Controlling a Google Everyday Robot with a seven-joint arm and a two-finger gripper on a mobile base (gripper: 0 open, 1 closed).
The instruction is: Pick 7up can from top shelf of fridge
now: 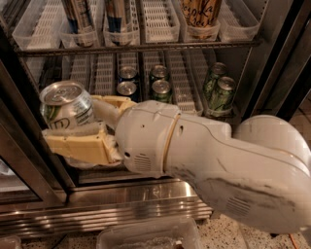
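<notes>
My gripper [90, 124] is shut on the 7up can [65, 104], a pale silver can with dark and green markings and a shiny lid. It is held slightly tilted at the left of the view, in front of the fridge's [121, 204] opening. One cream finger [77, 146] lies in front of the can and the other [114, 103] behind it. The thick white arm [218, 160] runs from the gripper to the lower right. The top shelf [146, 47], a wire rack with clear-white lane trays, crosses the top of the view above the can.
Tall cans [80, 14] stand in the top shelf's trays. Green cans [218, 92] and blue cans [127, 80] sit on the rack behind the arm. Black door frames stand at the left [24, 141] and right [286, 58]. A clear plastic bin [146, 236] lies on the floor.
</notes>
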